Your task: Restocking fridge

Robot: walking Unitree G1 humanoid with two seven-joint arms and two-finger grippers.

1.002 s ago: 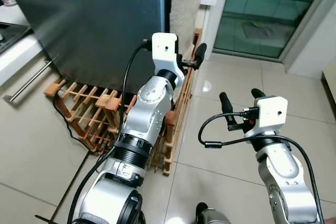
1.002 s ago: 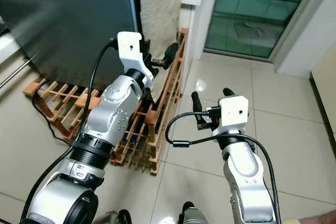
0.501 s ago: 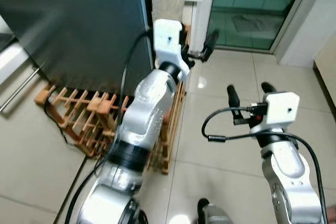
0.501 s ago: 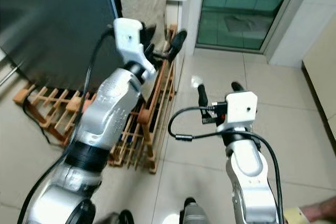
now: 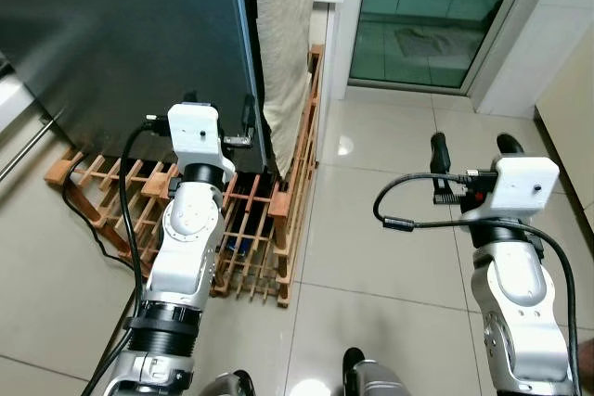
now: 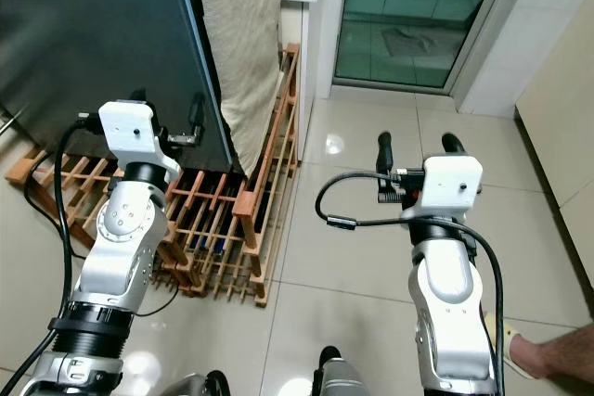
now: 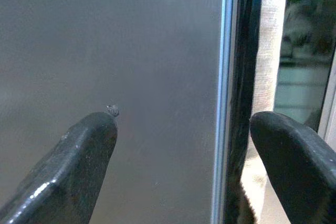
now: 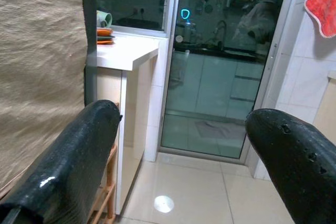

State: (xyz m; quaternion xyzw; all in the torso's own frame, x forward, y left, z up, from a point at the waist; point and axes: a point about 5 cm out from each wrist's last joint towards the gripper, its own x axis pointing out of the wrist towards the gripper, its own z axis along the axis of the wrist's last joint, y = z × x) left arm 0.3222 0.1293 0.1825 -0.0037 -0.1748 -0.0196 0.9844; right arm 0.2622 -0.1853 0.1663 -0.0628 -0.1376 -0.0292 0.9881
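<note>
Fridge (image 5: 130, 34) stands at far left, door closed, above a wooden rack (image 5: 232, 229). My left gripper (image 7: 181, 145) is spread at the door's edge. My right gripper (image 5: 471, 144), spread, hangs over tile.

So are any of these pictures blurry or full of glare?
Head views: sharp, with a few bright lamp reflections on the floor tile. Left wrist view: soft and dim, the fridge door a grey haze, the near fingers out of focus. Right wrist view: the glass door mirrors the lit room.
</note>
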